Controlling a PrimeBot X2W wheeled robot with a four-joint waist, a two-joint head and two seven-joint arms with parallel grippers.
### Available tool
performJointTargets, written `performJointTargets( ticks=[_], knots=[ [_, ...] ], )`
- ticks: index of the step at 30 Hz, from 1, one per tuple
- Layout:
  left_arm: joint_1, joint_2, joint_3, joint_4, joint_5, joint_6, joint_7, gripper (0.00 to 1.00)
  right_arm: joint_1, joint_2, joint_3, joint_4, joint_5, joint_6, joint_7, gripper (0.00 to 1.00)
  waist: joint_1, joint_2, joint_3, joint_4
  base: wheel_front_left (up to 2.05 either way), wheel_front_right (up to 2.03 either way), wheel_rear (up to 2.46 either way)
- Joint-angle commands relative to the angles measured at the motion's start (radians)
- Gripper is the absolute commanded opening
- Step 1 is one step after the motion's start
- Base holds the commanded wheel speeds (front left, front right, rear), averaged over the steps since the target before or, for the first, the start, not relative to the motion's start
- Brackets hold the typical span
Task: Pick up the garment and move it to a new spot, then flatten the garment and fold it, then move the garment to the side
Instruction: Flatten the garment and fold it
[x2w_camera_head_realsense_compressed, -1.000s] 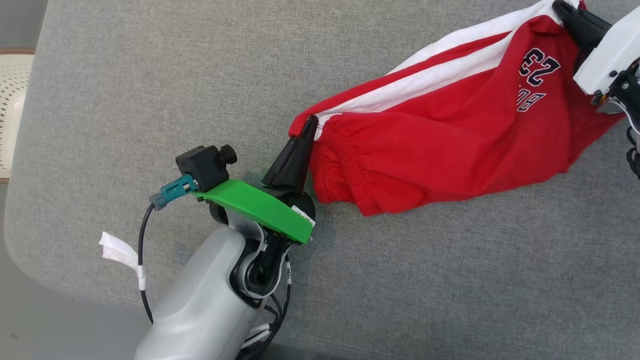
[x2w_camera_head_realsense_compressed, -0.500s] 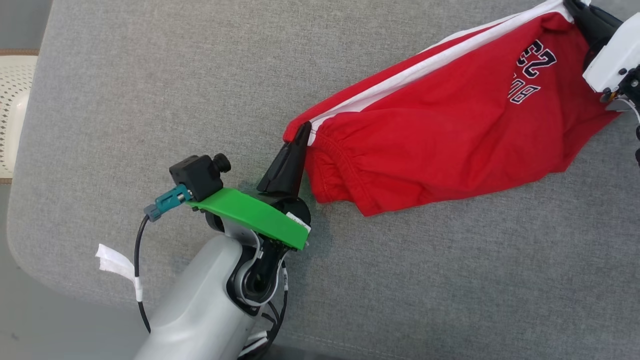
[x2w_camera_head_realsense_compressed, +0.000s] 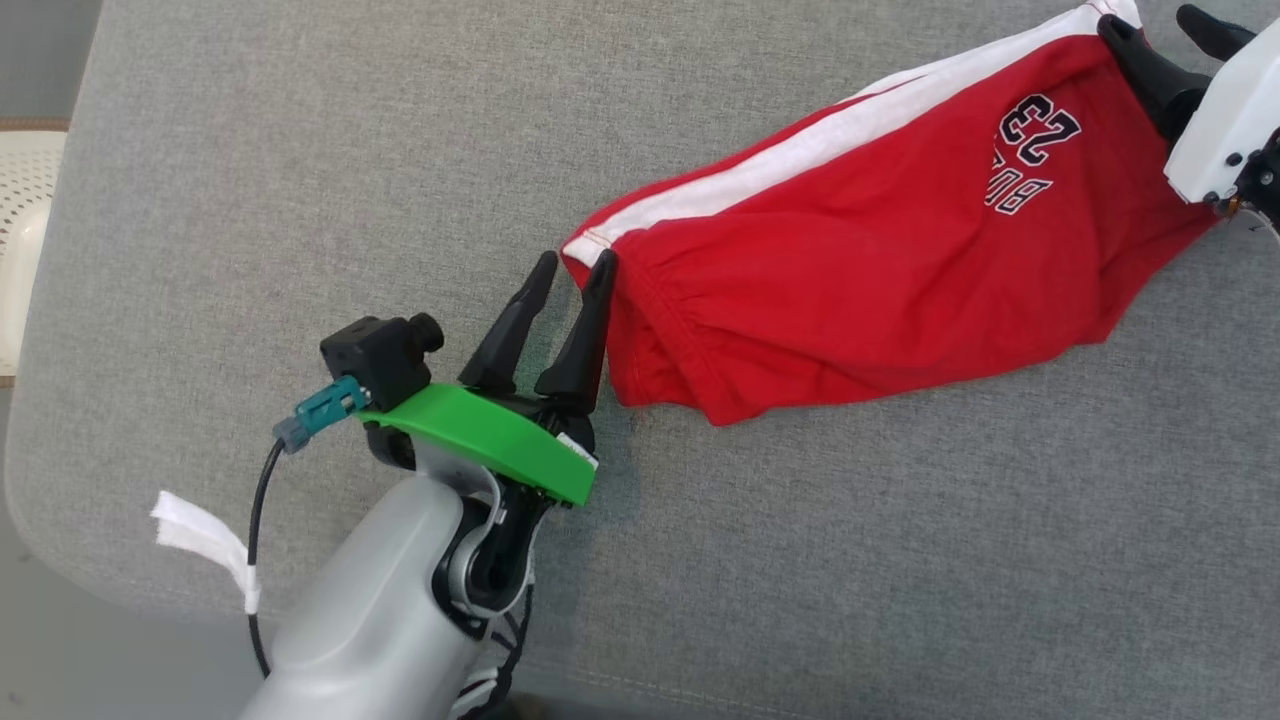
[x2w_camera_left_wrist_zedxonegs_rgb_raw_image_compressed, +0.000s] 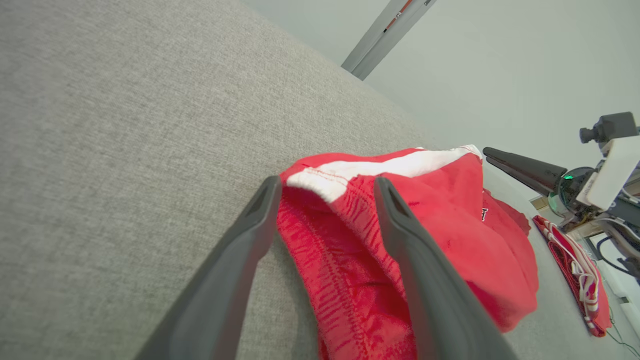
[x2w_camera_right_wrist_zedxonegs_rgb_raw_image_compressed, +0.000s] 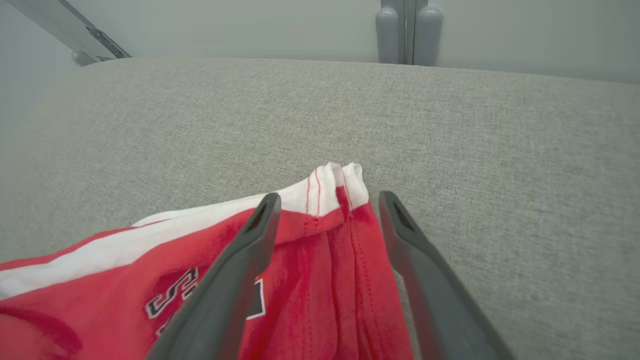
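Left gripper (x2w_camera_head_realsense_compressed: 577, 262): your near fingers stand spread, gripping nothing; a gathered corner lies between them.
Red cotton shorts with a white side stripe (x2w_camera_head_realsense_compressed: 850, 260): slack on the grey woven cushion (x2w_camera_head_realsense_compressed: 300, 150), running from 8 toward 2 o'clock.
Right gripper (x2w_camera_head_realsense_compressed: 1148, 18): at 1 o'clock, fingers parted, empty, straddling the far corner.

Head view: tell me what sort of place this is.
Probably an indoor test room set up for folding clothes, not a home. A wide grey cloth-covered surface holds red shorts, plain pale walls stand behind it, and another red garment lies beyond the shorts.
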Motion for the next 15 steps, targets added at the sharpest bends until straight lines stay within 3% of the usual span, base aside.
performJointTargets(
  ticks=[1,4,10,15],
  knots=[
    [0.024,0.026,0.001,-0.017,0.05,0.027,-0.011,1.0,-0.007,-0.017,0.016,-0.022,-0.028,0.0,0.018,1.0,0.0,-0.0001,-0.019,-0.013,0.0,0.0,0.0],
    [0.057,0.067,0.0,-0.071,0.163,0.087,-0.021,1.0,0.004,-0.026,0.032,-0.056,-0.065,0.0,0.066,1.0,0.0,-0.0001,-0.032,-0.019,0.0,0.0,0.0],
    [0.179,0.066,0.085,-0.25,0.378,0.169,-0.024,1.0,0.035,0.002,0.023,-0.09,-0.201,0.0,0.16,1.0,0.0,-0.0001,-0.03,-0.015,0.0,0.0,0.0],
    [0.26,0.01,0.152,-0.326,0.531,0.147,-0.024,1.0,0.061,0.042,-0.004,-0.048,-0.332,0.0,0.204,1.0,0.0,-0.0001,-0.014,0.01,0.0,0.0,0.0]
  ],
)
